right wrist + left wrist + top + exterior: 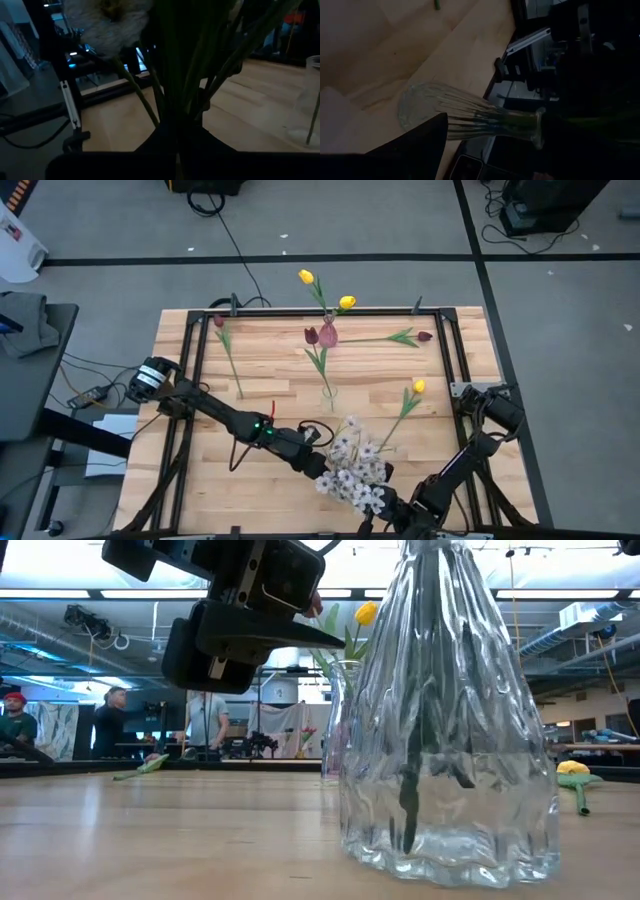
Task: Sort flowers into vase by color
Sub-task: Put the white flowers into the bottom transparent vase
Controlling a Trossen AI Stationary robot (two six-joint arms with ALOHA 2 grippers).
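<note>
Right wrist view – white blossom stems (pixel 200 75) rise between right gripper (pixel 177 132) fingers

The light wooden table top (pixel 270 390) is showing pale planks inside a black metal frame (pixel 190 350), and the long artificial flowers are lying on it with green stems, some wearing yellow tulip heads (pixel 418 386) and some dark maroon tulip heads (pixel 424 336). The spray of small blossoms (pixel 355 470) is looking white with greyish centres, while the clear ribbed glass vase (pixel 450 730) is staying colourless, showing dark green stems inside. Both robot arms are appearing black.
</note>
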